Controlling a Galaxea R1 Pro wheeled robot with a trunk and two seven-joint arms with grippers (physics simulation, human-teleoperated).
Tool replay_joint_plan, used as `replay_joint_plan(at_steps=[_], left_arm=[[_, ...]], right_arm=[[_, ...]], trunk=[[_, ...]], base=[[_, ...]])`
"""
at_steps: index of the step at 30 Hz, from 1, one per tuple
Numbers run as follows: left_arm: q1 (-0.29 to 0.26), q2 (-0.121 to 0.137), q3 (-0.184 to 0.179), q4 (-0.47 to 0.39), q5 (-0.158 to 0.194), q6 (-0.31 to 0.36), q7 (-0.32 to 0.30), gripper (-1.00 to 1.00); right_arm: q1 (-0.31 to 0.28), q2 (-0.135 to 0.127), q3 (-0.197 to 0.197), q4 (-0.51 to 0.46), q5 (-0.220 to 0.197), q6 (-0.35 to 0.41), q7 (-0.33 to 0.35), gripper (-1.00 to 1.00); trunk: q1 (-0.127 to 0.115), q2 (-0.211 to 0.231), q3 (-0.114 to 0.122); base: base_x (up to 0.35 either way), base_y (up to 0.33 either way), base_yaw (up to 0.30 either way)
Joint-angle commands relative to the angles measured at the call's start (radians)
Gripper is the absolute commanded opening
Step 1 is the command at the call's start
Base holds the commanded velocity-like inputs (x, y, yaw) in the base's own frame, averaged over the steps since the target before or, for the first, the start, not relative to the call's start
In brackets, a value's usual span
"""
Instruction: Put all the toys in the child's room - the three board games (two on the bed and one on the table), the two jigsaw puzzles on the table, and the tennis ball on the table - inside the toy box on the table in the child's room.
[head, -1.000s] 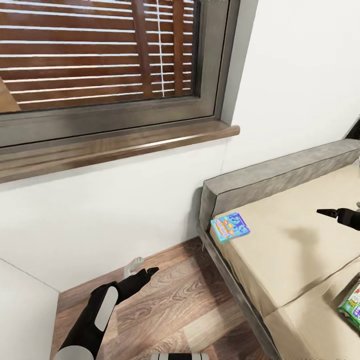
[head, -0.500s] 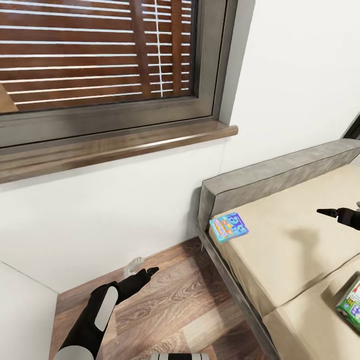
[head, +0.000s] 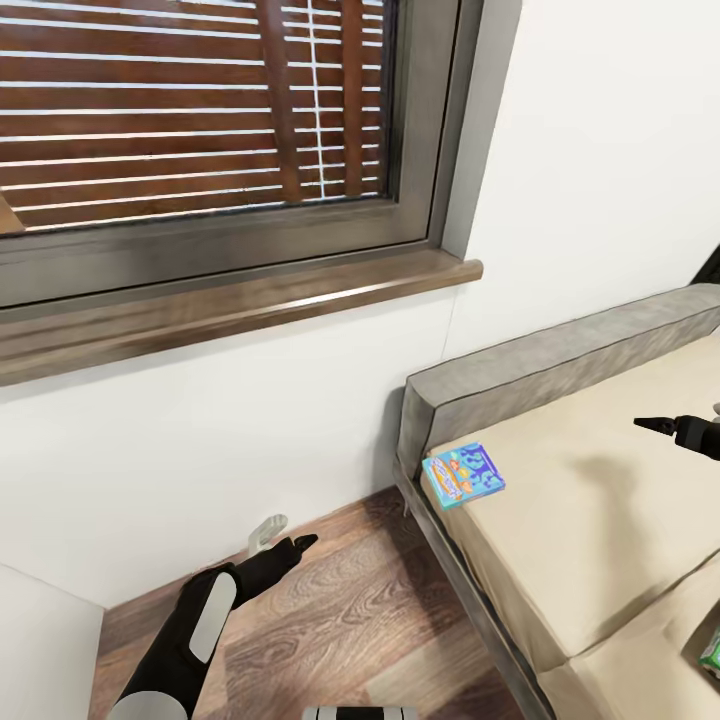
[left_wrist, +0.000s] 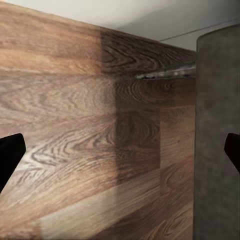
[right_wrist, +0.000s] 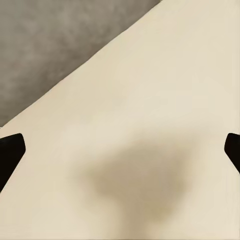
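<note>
The flat blue board game box (head: 463, 475) lies at the beige mattress's (head: 600, 520) near corner, centre-right of frame, overhanging slightly – a clumsy nudge could tip it onto the wooden floor (head: 340, 630). The black right gripper (head: 668, 428), at the right edge, hovers well apart from it, jaws spread and empty; the left gripper (head: 285, 540), lower left, also hangs open over the floor – neither is lined up yet

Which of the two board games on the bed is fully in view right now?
The blue board game, lying flat at the mattress corner by the grey bed frame. The green one is cut off at the head view's lower right edge, showing just a sliver.
</note>
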Motion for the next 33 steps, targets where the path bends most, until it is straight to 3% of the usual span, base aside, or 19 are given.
replay_joint_plan(at_steps=[1,14,21,24,33], left_arm=[[-0.001,-0.001,0.005,-0.001,0.003,0.008,-0.003,1.00],[-0.003,-0.002,0.005,-0.001,0.005,0.007,-0.002,1.00],[-0.010,-0.002,0.006,0.009,0.010,-0.051,-0.020,1.00],[-0.017,0.000,0.007,0.026,0.022,-0.098,-0.068,1.00],[-0.064,0.018,0.018,0.113,0.083,-0.148,-0.229,1.00]], right_arm=[[-0.001,0.000,-0.001,0.000,-0.006,0.007,-0.002,1.00],[-0.001,0.000,-0.001,0.000,-0.007,0.008,-0.001,1.00],[-0.001,0.000,-0.001,-0.003,-0.007,0.009,-0.001,1.00],[0.001,0.000,-0.001,-0.009,-0.007,0.009,-0.001,1.00],[0.004,0.005,0.000,-0.015,-0.007,0.009,-0.001,1.00]], trunk=[[0.000,0.000,-0.001],[0.000,0.000,-0.001],[0.000,0.000,-0.001],[0.000,0.000,-0.001],[0.000,0.000,-0.001]], base=[[0.064,0.001,-0.061],[0.028,0.000,-0.184],[0.005,0.000,-0.227],[0.002,0.000,-0.112],[0.001,0.000,-0.043]])
